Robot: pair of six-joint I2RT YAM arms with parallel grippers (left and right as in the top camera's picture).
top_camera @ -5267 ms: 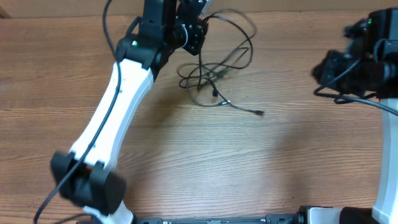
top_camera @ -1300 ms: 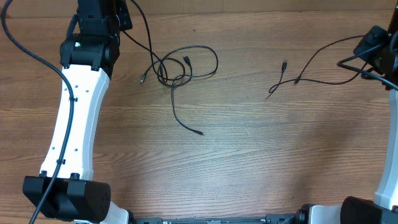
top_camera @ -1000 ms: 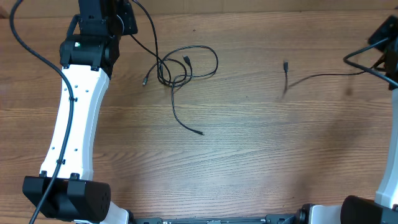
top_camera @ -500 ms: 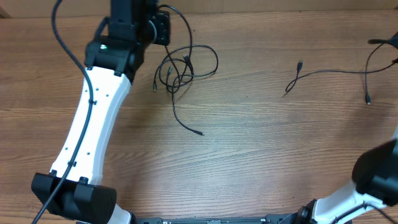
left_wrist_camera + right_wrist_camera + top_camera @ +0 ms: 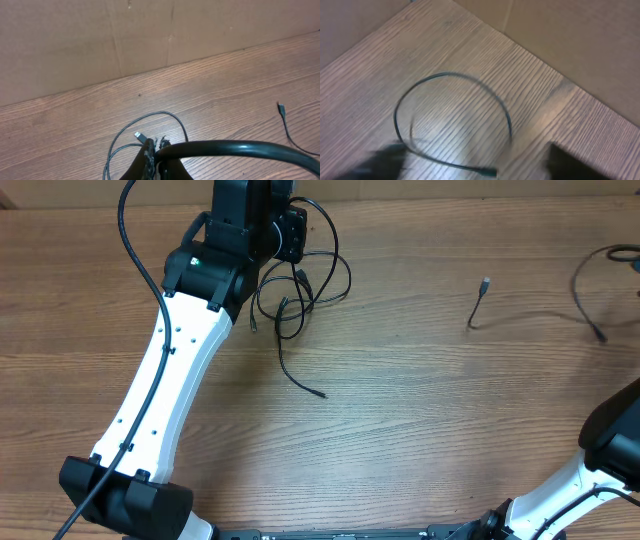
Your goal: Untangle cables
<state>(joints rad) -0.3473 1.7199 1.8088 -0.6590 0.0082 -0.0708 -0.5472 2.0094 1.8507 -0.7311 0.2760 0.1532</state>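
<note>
A tangle of thin black cables (image 5: 300, 280) lies at the back left of the wooden table, one loose end trailing forward (image 5: 322, 394). My left gripper (image 5: 288, 232) hangs well above it, shut on a cable that runs down into the tangle. In the left wrist view the left gripper (image 5: 156, 148) shows closed fingers over a cable loop (image 5: 145, 117) with a USB plug (image 5: 138, 135). A separate cable lies at the right, its plug (image 5: 485, 284) pointing back. My right gripper (image 5: 477, 162) is open and blurred above that cable's loop (image 5: 450, 75); nothing is between its fingers.
A cardboard wall (image 5: 150, 35) stands along the table's back edge. The held cable (image 5: 240, 148), close to the camera, crosses the left wrist view. The right arm's lower link (image 5: 612, 442) rises at the front right corner; the white left arm (image 5: 170, 390) spans the left side.
The right gripper has opened and let go of its cable, which now lies on the table at the right. The left arm has swung right, dragging the tangle slightly.
</note>
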